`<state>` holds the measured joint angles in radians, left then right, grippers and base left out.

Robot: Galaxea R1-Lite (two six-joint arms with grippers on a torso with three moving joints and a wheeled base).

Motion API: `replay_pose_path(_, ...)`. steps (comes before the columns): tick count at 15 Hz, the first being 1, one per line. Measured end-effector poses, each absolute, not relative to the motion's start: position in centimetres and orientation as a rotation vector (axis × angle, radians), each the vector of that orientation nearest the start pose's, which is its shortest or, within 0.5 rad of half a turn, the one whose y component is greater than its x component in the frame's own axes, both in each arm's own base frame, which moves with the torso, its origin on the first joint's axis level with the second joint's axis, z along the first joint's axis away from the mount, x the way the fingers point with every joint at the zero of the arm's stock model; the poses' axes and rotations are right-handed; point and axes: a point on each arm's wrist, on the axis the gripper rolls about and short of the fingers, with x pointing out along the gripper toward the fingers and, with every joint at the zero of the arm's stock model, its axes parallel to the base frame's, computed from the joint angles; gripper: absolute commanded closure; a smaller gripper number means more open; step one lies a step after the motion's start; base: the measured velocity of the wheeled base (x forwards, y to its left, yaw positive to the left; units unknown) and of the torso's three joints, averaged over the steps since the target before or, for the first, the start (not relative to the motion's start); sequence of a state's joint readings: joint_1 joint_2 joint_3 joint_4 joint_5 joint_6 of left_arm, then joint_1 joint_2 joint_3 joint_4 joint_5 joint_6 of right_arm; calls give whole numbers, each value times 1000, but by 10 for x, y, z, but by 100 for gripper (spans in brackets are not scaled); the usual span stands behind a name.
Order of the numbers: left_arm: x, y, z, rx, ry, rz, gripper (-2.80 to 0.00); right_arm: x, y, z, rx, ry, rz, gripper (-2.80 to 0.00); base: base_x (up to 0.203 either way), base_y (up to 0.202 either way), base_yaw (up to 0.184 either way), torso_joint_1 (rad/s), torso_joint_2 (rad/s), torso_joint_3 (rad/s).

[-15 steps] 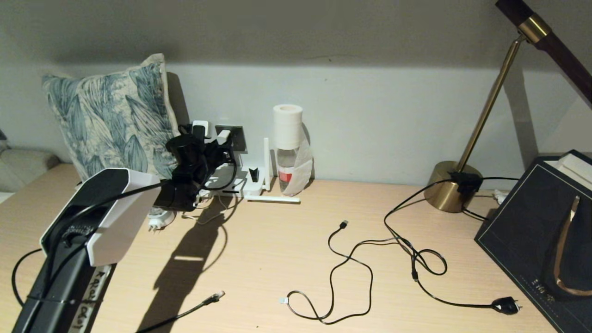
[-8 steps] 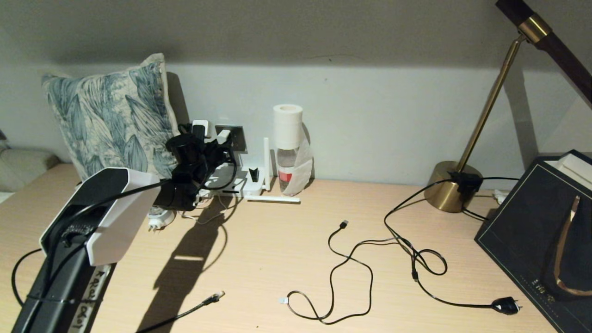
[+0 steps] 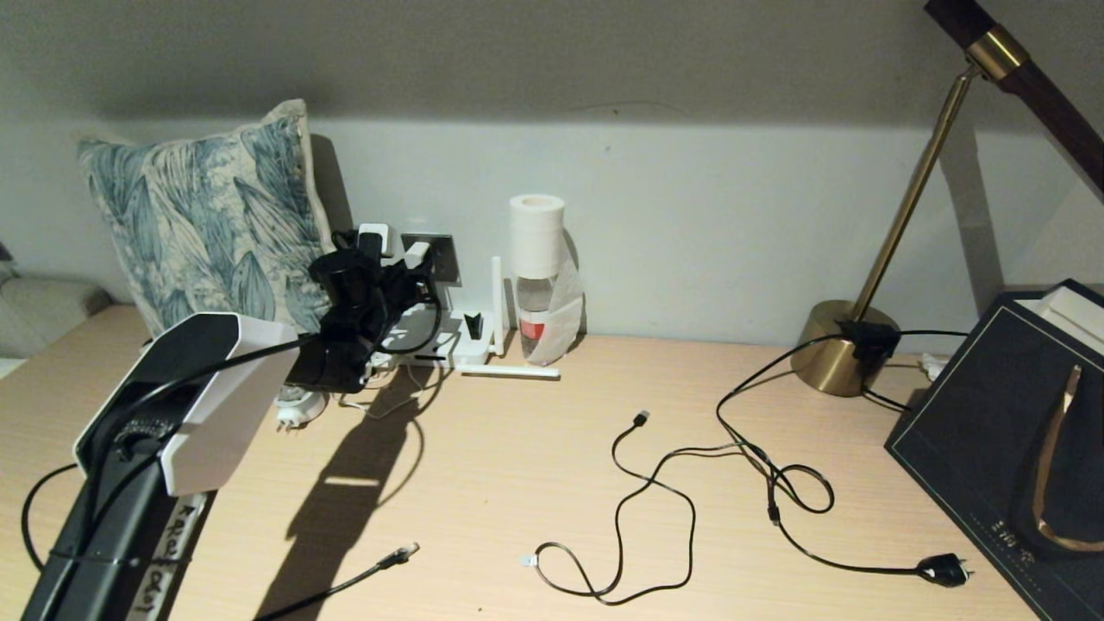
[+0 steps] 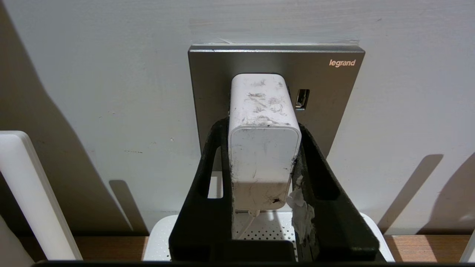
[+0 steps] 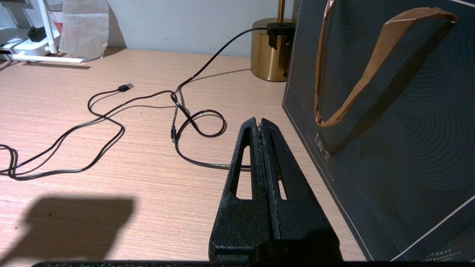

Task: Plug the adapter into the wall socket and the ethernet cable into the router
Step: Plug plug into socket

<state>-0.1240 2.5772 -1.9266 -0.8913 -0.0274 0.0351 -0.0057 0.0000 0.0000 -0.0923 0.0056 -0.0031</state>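
Nothing moved: left claw clenched around adapter against wall socket.

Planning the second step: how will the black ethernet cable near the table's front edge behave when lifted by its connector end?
The ethernet cable is thin, so it is probably floppy and will trail. Its clear connector looks small, likely light and easy to twist in a grip.

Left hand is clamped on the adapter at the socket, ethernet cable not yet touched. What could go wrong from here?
1. The left hand grips the adapter against the socket; how deep it is seated cannot be seen, so letting go may leave it loose.
2. The adapter's cord hangs between the fingers; pulling back might snag it.
3. The ethernet cable lies far from the router, with an antenna flat before it.
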Motion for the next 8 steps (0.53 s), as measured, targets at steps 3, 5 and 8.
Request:
replay_pose_path(3, 534, -67, 139, 23, -243, -146, 0, -23, 0, 85, -3, -93, -1, 0, 0, 0, 0, 0, 0, 0)
replay_pose_path(5, 534, -68, 139, 23, -242, -146, 0, -23, 0, 85, -3, -92, 0, 0, 0, 0, 0, 0, 0, 0)
replay_pose_path(8, 533, -69, 139, 22, -242, -144, 0, -23, 0, 85, -3, -93, -1, 0, 0, 0, 0, 0, 0, 0)
